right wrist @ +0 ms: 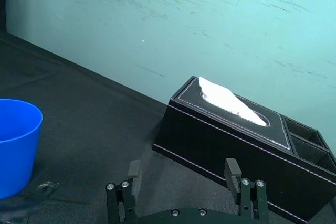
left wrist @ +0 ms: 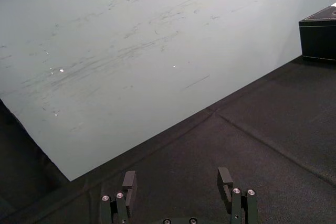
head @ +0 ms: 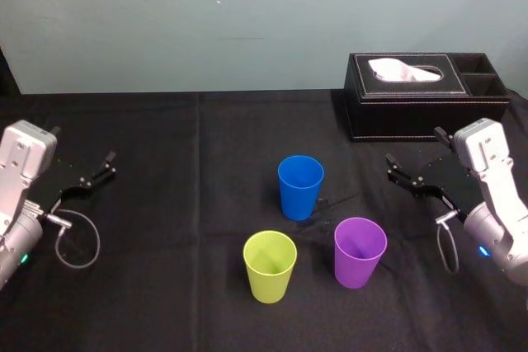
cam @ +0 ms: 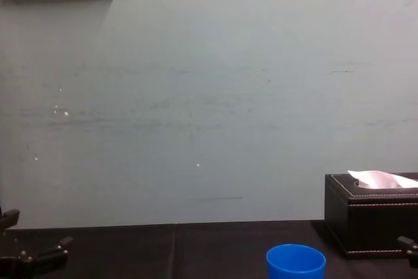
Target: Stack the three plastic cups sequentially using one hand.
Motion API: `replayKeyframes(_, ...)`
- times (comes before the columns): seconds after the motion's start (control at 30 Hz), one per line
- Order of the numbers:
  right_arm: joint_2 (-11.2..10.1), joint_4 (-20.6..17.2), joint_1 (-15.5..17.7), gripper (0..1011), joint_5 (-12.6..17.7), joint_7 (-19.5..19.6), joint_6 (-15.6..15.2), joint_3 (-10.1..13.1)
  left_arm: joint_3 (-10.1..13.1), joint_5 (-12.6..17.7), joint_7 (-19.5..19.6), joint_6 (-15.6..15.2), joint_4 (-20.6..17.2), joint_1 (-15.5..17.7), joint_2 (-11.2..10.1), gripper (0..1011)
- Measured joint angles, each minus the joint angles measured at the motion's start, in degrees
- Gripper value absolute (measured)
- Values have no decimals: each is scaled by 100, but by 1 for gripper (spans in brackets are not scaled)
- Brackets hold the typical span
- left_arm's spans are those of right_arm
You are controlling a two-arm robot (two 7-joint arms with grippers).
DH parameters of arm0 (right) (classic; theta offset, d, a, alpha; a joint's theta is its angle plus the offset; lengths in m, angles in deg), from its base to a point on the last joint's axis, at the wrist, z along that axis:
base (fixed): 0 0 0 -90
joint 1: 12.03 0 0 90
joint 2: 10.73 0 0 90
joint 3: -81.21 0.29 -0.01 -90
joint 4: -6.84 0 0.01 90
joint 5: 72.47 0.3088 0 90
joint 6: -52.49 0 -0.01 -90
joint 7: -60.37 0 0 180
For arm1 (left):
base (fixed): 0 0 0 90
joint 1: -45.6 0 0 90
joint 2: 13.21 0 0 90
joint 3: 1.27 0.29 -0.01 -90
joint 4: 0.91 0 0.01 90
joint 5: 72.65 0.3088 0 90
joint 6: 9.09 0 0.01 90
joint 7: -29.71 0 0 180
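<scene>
Cups upright, apart, on cloth (head: 165,228): blue cup (head: 300,187) rearmost, green cup (head: 270,266) front left, purple cup (head: 360,251) front right | right gripper (head: 398,172) right of purple cup, apart, fingers spread, empty | left gripper (head: 97,171) far left, spread, empty | chest view crops blue cup's base | tissue box (head: 425,96) rear right.

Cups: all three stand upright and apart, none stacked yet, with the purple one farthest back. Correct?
Not quite. The blue cup stands farthest back; the purple cup is in front, to the right of the yellow-green cup. The head view shows it. The rest holds: upright, apart, unstacked.
</scene>
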Motion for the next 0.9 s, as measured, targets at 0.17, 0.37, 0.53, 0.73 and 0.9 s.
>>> replayKeyframes(0.17,0,0,0,1003,0,0,0,0,0,0,0,0,0,0,0,1011)
replayKeyframes(0.37,0,0,0,1003,0,0,0,0,0,0,0,0,0,0,0,1011)
replayKeyframes(0.53,0,0,0,1003,0,0,0,0,0,0,0,0,0,0,0,1011)
replayKeyframes(0.73,0,0,0,1003,0,0,0,0,0,0,0,0,0,0,0,1011)
replayKeyframes(0.9,0,0,0,1003,0,0,0,0,0,0,0,0,0,0,0,1011)
